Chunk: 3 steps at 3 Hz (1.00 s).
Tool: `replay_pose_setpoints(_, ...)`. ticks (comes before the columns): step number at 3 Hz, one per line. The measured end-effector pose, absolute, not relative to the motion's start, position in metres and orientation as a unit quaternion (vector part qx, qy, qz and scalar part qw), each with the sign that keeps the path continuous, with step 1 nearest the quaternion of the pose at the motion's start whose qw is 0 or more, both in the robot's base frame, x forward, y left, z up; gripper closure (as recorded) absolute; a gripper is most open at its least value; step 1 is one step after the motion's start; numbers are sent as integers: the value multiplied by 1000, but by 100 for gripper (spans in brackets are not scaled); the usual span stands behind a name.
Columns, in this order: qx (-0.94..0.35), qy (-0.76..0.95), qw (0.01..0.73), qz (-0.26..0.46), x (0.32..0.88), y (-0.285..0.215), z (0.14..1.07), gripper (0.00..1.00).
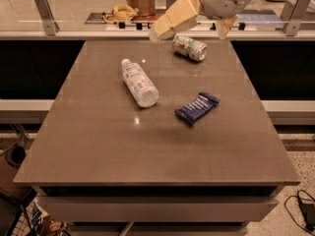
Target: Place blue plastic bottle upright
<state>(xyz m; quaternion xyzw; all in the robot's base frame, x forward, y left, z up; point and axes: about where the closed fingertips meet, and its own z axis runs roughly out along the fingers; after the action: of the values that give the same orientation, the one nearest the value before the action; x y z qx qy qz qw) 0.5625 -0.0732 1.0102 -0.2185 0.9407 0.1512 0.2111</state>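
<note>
The blue plastic bottle (140, 82) lies on its side on the brown table (98, 146), left of centre. Its white cap points to the far left and its base points toward me. It is clear and pale bluish with a white label. My gripper (158, 32) is at the end of the cream-coloured arm, above the table's far edge. It hangs in the air behind the bottle and a little to its right, not touching it.
A short metal can (189, 47) lies on its side at the far right of the table. A flat dark blue snack wrapper (197, 108) lies right of the bottle. A counter with a glass rail (59, 31) runs behind the table.
</note>
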Motion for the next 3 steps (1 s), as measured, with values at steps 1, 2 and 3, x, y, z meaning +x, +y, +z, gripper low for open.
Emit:
replay_pose_setpoints(1,-214,945,206,137,569,-70,1011,0)
replay_pose_setpoints(2,-204,955,189,105,579,-61,1006,0)
replay_pose_setpoints(3,-196,961,177,84,584,-45,993,0)
